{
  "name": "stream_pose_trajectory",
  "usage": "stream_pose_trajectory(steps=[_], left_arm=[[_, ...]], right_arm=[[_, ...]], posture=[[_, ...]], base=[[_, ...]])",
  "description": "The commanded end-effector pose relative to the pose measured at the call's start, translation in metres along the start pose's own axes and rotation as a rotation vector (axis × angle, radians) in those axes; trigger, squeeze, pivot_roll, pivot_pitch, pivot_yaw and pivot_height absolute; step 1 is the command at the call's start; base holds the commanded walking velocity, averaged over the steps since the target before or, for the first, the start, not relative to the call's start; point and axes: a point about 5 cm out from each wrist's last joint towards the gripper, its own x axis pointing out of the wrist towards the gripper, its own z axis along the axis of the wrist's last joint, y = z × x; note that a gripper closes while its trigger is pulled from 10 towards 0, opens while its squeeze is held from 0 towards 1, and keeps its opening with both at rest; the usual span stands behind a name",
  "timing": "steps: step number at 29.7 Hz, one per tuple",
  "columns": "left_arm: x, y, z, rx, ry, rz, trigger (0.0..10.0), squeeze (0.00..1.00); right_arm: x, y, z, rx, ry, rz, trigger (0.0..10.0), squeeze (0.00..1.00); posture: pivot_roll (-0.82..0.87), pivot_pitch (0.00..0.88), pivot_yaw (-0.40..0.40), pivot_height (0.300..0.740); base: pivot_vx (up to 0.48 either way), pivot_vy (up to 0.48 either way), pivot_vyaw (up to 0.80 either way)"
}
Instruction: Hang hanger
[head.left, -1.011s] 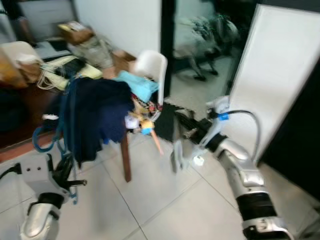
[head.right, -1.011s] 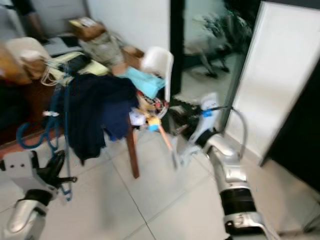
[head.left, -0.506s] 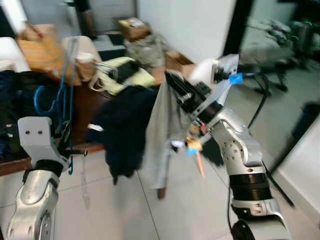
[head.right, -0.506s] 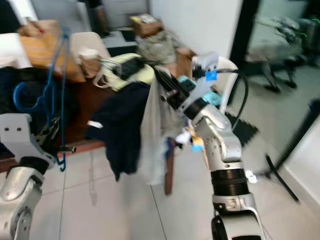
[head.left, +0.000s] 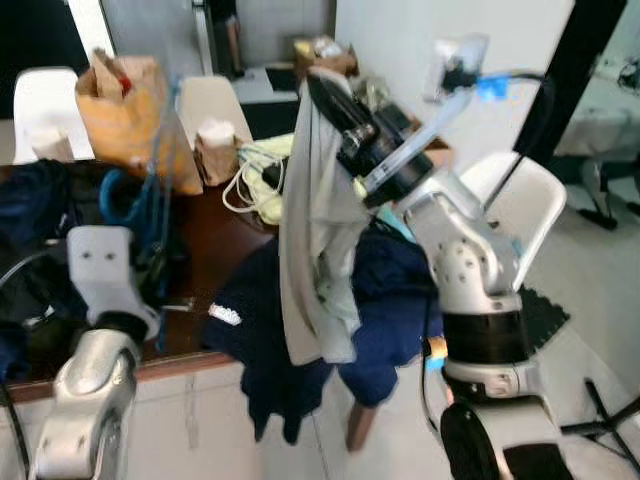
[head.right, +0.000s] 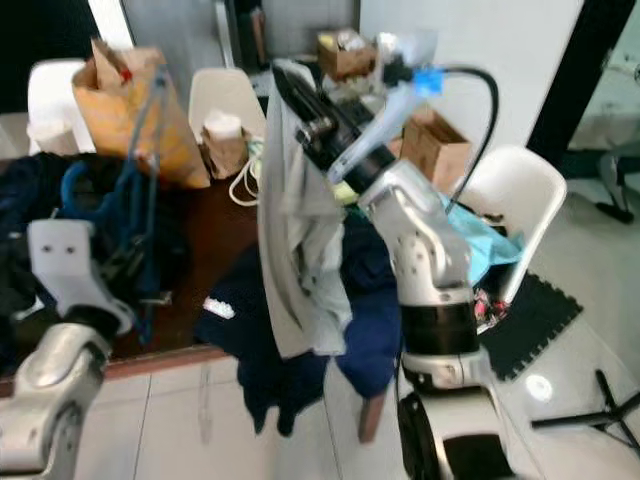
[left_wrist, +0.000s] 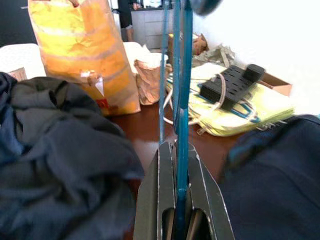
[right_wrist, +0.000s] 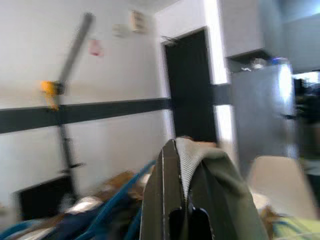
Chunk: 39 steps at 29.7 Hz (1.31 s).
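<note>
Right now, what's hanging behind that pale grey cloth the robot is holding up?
Behind the grey cloth, held up by the right tool, dark navy clothing drapes over the edge of the dark wooden table. The cloth covers the middle of that clothing.

Orange paper bag (head.left: 128, 105) on dark table (head.left: 225, 240); white chair (head.left: 520, 205) alongside.

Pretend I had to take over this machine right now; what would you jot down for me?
Left gripper: shut on the blue plastic hanger, held upright over the dark wooden table.
Right gripper: raised high, shut on the pale grey-green garment, which hangs down in front of the navy clothing at the table's edge.
Done: hanger and garment are both picked up.
Left: the garment is not on the hanger yet, and the hanger is not hung anywhere.
</note>
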Motion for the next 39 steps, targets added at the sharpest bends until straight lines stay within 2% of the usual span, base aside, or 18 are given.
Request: stream_pose_trajectory(steps=[1,6,9,11,12,13,16,19,21,26,29,31,32,34,35,37,38,39], left_arm=[[-0.001,0.0,-0.003,-0.004,0.024,-0.003,10.0,0.0],[-0.002,-0.003,-0.005,-0.023,0.038,-0.016,10.0,0.0],[-0.004,-0.004,-0.01,-0.025,0.074,-0.004,10.0,0.0],[-0.004,-0.004,-0.01,-0.022,0.077,-0.003,10.0,0.0],[-0.003,-0.004,-0.01,-0.02,0.077,-0.003,10.0,0.0],[-0.003,-0.001,-0.007,-0.01,0.073,-0.002,10.0,0.0],[-0.002,0.004,-0.002,0.005,0.066,0.001,10.0,0.0],[-0.001,0.01,0.002,0.023,0.06,-0.002,10.0,0.0],[0.003,0.023,0.019,0.062,0.034,-0.033,10.0,0.0],[0.006,0.03,0.04,0.095,0.013,-0.143,10.0,0.0],[0.002,0.032,0.059,0.085,0.043,-0.348,10.0,0.0],[-0.017,0.037,0.07,0.052,0.171,-0.641,10.0,0.0],[-0.026,0.04,0.072,0.049,0.235,-0.752,10.0,0.0],[-0.032,0.043,0.074,0.048,0.278,-0.819,10.0,0.0],[-0.037,0.046,0.076,0.051,0.317,-0.876,10.0,0.0],[-0.037,0.046,0.076,0.051,0.317,-0.876,10.0,0.0],[-0.039,0.049,0.077,0.068,0.353,-0.917,10.0,0.0],[-0.039,0.049,0.077,0.068,0.353,-0.917,10.0,0.0]], right_arm=[[0.002,-0.009,-0.006,-0.023,0.032,-0.088,10.0,0.0],[0.001,-0.01,-0.013,-0.077,0.118,-0.083,10.0,0.0],[-0.011,0.006,-0.039,-0.204,0.33,0.094,10.0,0.0],[-0.016,0.008,-0.046,-0.227,0.38,0.135,10.0,0.0],[-0.021,0.009,-0.055,-0.257,0.457,0.164,10.0,0.93],[-0.032,0.006,-0.066,-0.299,0.566,0.193,10.0,1.0],[-0.046,0.0,-0.076,-0.351,0.685,0.226,10.0,1.0],[-0.051,-0.003,-0.075,-0.354,0.697,0.239,10.0,1.0],[-0.052,-0.016,-0.062,-0.352,0.641,0.205,10.0,1.0],[-0.047,-0.025,-0.042,-0.34,0.531,0.17,10.0,1.0],[-0.042,-0.021,-0.011,-0.278,0.353,0.23,10.0,1.0],[-0.048,-0.005,0.02,-0.251,0.231,0.44,10.0,1.0],[-0.054,0.004,0.03,-0.259,0.21,0.561,10.0,0.89],[-0.058,0.01,0.035,-0.266,0.203,0.637,10.0,0.89],[-0.062,0.016,0.04,-0.272,0.203,0.716,10.0,0.73],[-0.062,0.016,0.04,-0.272,0.203,0.716,10.0,0.73],[-0.068,0.022,0.045,-0.274,0.208,0.797,10.0,0.0],[-0.068,0.022,0.045,-0.274,0.208,0.797,10.0,0.0]], posture=[[0.04,0.0,-0.019,0.74],[0.04,0.0,-0.023,0.74],[0.03,0.0,-0.02,0.74],[0.03,0.0,-0.02,0.74],[0.03,0.0,-0.02,0.74],[0.03,0.0,-0.018,0.74],[0.03,0.0,-0.017,0.74],[0.03,0.0,-0.017,0.74],[0.03,0.0,-0.015,0.74],[0.03,0.0,-0.019,0.74],[0.04,0.0,-0.018,0.74],[0.05,0.0,-0.014,0.74],[0.05,0.0,-0.012,0.74],[0.05,0.0,-0.012,0.74],[0.05,0.0,-0.008,0.74],[0.05,0.0,-0.008,0.74],[0.05,0.0,-0.004,0.74],[0.05,0.0,-0.004,0.74]], base=[[0.48,0.0,0.0],[0.288,0.0,0.0],[0.0,0.0,0.0],[0.0,0.0,0.0],[0.0,0.0,0.0],[0.0,0.0,0.0],[0.0,0.0,0.0],[0.0,0.0,0.0],[0.0,0.0,0.0],[0.0,0.0,0.0],[0.0,0.0,0.0],[0.0,0.0,0.0],[0.0,0.0,0.0],[0.0,0.0,0.0],[0.0,0.0,0.0],[0.0,0.0,0.0],[0.0,0.0,0.0],[0.0,0.0,0.0]])
